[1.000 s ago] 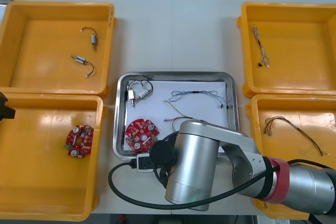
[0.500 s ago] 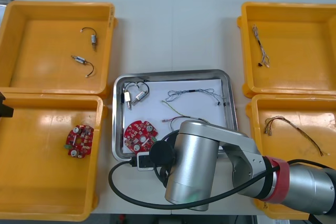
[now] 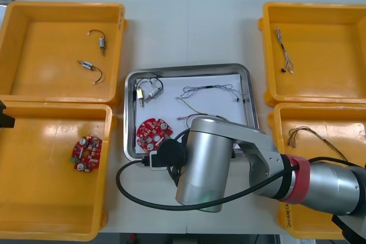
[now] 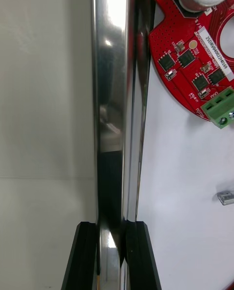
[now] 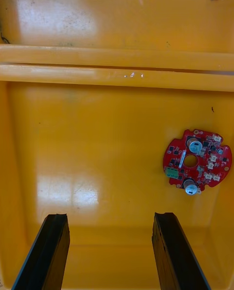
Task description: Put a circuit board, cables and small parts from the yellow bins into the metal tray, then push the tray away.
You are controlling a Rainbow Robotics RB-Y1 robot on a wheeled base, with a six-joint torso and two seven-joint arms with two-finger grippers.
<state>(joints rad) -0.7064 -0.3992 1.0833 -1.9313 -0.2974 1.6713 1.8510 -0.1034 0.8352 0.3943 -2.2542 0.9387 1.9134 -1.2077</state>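
One metal tray (image 3: pixel 189 68), loaded and gripped at its near rim, already being pushed away.
Contents, on the white inside: red circuit board (image 3: pixel 153 134), twisted blue and white cable (image 3: pixel 209 90), black cable (image 3: pixel 154 84) with small metal parts (image 3: pixel 140 96). Right gripper (image 4: pixel 113 234): clenched on the tray's near rim, one finger outside and one inside, near the board. Handling advice: drive straight toward the far edge of the table (image 3: pixel 189 27), hold the pinch level so the rim neither lifts nor twists, and steer midway between the yellow bins (image 3: pixel 117 107). Left gripper (image 5: pixel 111 217): idle, fingers spread, above the left near bin (image 3: pixel 34 198), well to the left of a spare board.
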